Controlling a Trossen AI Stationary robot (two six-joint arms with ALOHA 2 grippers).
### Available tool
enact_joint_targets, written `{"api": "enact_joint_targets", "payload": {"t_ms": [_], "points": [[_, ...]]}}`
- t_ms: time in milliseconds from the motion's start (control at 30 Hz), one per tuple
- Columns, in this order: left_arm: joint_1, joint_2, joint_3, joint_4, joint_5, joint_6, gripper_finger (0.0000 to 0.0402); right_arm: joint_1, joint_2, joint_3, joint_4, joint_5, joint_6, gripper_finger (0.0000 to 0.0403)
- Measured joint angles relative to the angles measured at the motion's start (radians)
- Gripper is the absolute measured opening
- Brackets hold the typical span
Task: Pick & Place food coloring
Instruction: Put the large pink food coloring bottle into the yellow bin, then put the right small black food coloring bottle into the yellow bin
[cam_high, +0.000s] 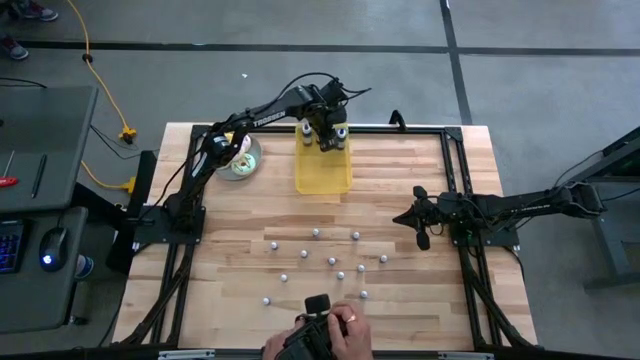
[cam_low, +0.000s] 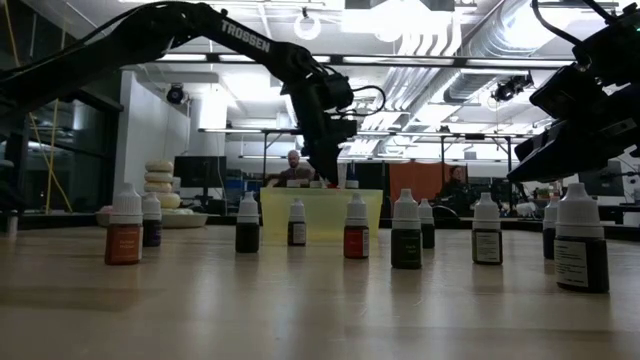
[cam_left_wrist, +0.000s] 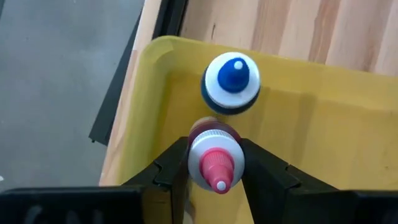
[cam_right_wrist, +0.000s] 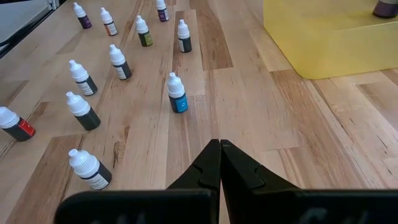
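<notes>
Food coloring bottles (cam_high: 332, 261) are scattered upright over the near half of the wooden table (cam_high: 400, 170), and the right gripper (cam_right_wrist: 219, 147) is held low beside them with its fingers pressed together on nothing. Farther back, in the yellow tray (cam_left_wrist: 323, 124), a red-capped bottle (cam_left_wrist: 216, 163) is clamped between the fingers of the left gripper (cam_left_wrist: 214, 167), just beside a blue-capped bottle (cam_left_wrist: 232, 83) standing by the tray's wall.

A tray (cam_high: 322, 172) is set at the table's (cam_high: 250, 215) far edge, with a plate of donuts (cam_high: 240, 158) to its left. Three dropper bottles (cam_left_wrist: 231, 84) are stood together in the tray's far end, one held between the left gripper's (cam_left_wrist: 214, 167) fingers. More bottles (cam_high: 332, 261) are scattered upright across the table's near half.
</notes>
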Motion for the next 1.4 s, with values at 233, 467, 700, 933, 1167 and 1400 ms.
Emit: {"api": "enact_joint_targets", "payload": {"t_ms": [233, 467, 700, 933, 1167, 1400], "points": [[0.000, 0.000, 0.000, 0.025, -0.029, -0.002, 0.0131, 0.000, 0.000, 0.000, 0.000, 0.000, 0.000, 0.0000], [0.000, 0.000, 0.000, 0.032, -0.028, 0.000, 0.0158, 0.000, 0.000, 0.000, 0.000, 0.000, 0.000, 0.0000], [0.000, 0.000, 0.000, 0.033, -0.026, 0.000, 0.0182, 0.000, 0.000, 0.000, 0.000, 0.000, 0.000, 0.0000], [0.000, 0.000, 0.000, 0.068, -0.028, 0.000, 0.0199, 0.000, 0.000, 0.000, 0.000, 0.000, 0.000, 0.0000], [0.000, 0.000, 0.000, 0.080, -0.044, -0.001, 0.0207, 0.000, 0.000, 0.000, 0.000, 0.000, 0.000, 0.0000], [0.004, 0.000, 0.065, 0.059, -0.085, -0.004, 0.0208, 0.000, 0.000, 0.000, 0.000, 0.000, 0.000, 0.0000]]}}
